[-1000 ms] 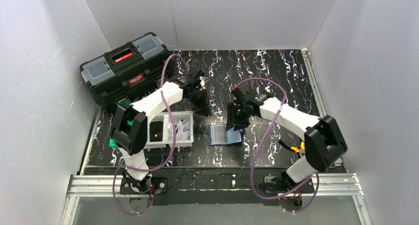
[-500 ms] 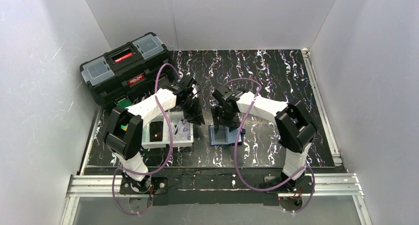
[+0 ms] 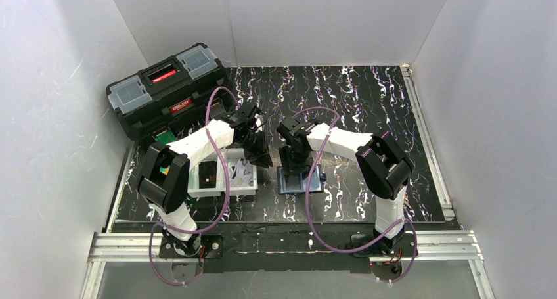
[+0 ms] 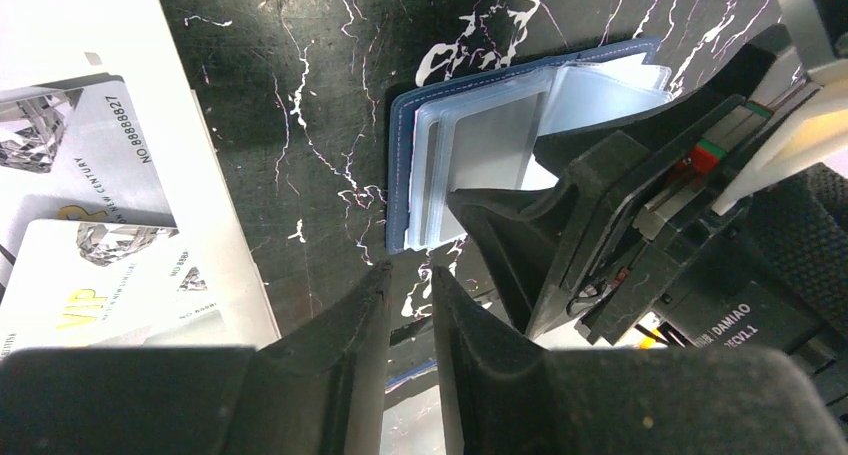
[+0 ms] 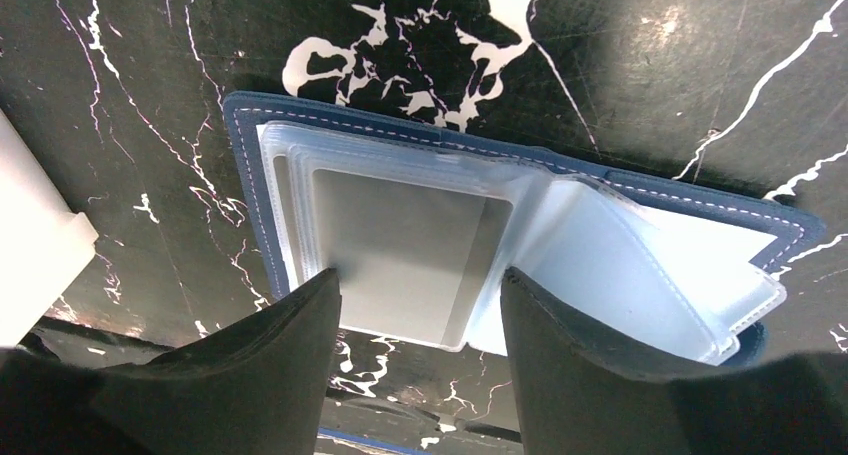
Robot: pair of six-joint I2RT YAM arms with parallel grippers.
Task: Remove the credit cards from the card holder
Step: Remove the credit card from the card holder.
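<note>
right hand over card holder, slip marked vip in white tray

Here's the black surface, white veins running all over it, with a black toolbox sitting up in the ten o'clock corner. A white tray rests flat at eight o'clock. Near it, at six o'clock just off centre, the navy card holder lies spread open, clear pockets up.
</note>
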